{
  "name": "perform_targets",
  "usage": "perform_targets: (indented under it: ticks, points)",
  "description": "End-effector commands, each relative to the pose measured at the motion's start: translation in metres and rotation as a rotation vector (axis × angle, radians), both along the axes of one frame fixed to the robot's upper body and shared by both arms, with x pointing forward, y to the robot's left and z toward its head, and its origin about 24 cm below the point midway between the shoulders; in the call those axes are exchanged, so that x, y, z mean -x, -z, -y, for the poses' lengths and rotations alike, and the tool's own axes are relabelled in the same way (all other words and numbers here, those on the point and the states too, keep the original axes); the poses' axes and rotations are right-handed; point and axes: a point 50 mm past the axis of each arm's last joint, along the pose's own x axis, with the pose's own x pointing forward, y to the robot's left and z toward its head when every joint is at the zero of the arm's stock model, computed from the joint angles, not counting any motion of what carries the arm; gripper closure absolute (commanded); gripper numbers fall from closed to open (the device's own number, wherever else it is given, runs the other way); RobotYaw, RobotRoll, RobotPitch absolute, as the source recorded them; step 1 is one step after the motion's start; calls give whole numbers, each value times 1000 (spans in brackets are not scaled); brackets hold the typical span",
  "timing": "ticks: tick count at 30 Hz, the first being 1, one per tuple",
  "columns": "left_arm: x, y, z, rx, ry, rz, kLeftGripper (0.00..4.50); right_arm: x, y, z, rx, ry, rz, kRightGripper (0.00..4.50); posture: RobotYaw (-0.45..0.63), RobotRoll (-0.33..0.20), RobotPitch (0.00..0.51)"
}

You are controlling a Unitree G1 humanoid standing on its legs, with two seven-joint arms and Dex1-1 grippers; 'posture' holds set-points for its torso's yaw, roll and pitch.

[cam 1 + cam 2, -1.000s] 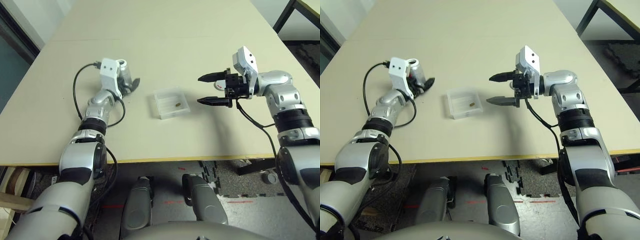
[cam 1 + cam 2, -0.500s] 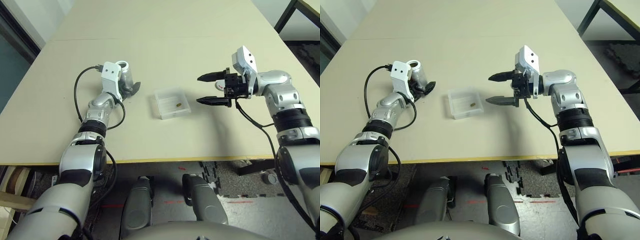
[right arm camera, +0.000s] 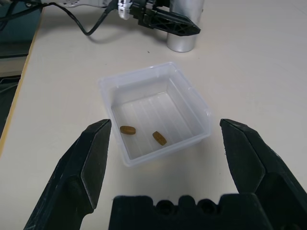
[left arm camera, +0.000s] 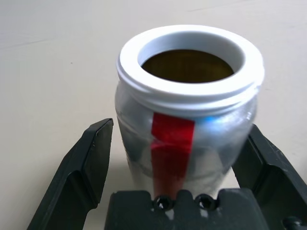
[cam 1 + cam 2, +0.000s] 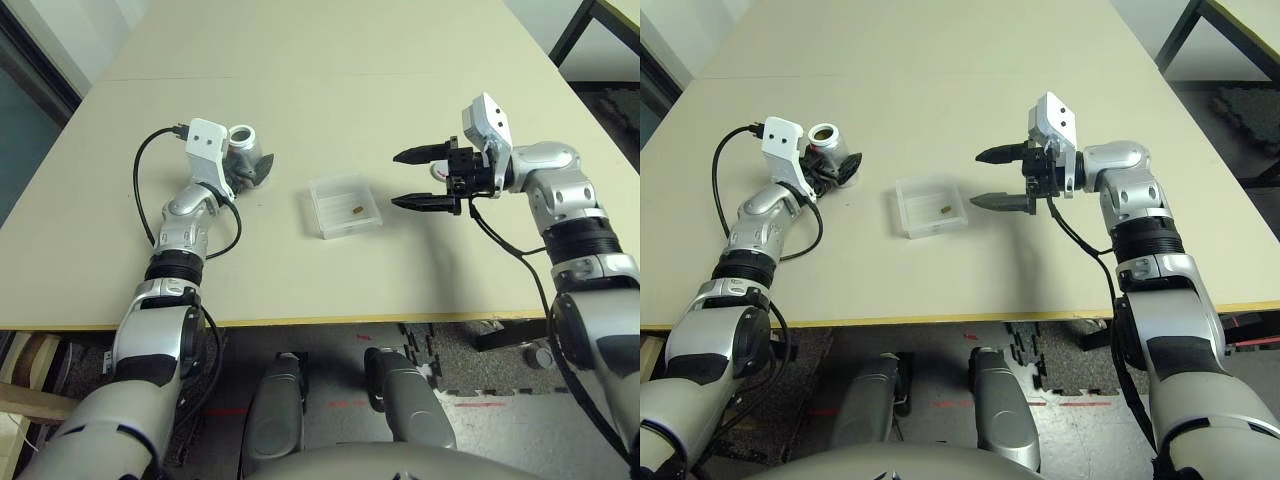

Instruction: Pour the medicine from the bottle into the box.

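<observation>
Two small brownish pills (image 3: 159, 138) lie in the clear box (image 3: 146, 108); the silver bottle (image 4: 180, 139) stands open, seemingly upright.

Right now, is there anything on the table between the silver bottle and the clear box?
Nothing: in the left eye view, only bare tabletop shows between the bottle, with the left gripper around it, and the box.
</observation>
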Motion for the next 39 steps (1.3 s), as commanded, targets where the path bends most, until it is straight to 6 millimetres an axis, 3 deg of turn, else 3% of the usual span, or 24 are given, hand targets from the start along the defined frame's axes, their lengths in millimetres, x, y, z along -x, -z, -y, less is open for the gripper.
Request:
perform_targets:
  ticks: [1,15,21,29,39]
  points:
    - [5,0,0,27,14,-6,8,-1,0,-1,11,3,10,0,-49,0,180]
    - [38,-3,-11,13,-1,-9,8,-6,4,11,-26,98,-11,0,-18,0,175]
    - [58,-12,-22,43,-28,-13,8,-9,4,28,-75,209,-31,0,0,0,179]
    - [84,-35,-59,112,-123,1,8,-12,0,71,-234,522,-30,0,20,0,187]
    - [89,-47,-98,123,-264,24,8,-12,4,102,-336,791,-2,0,24,0,188]
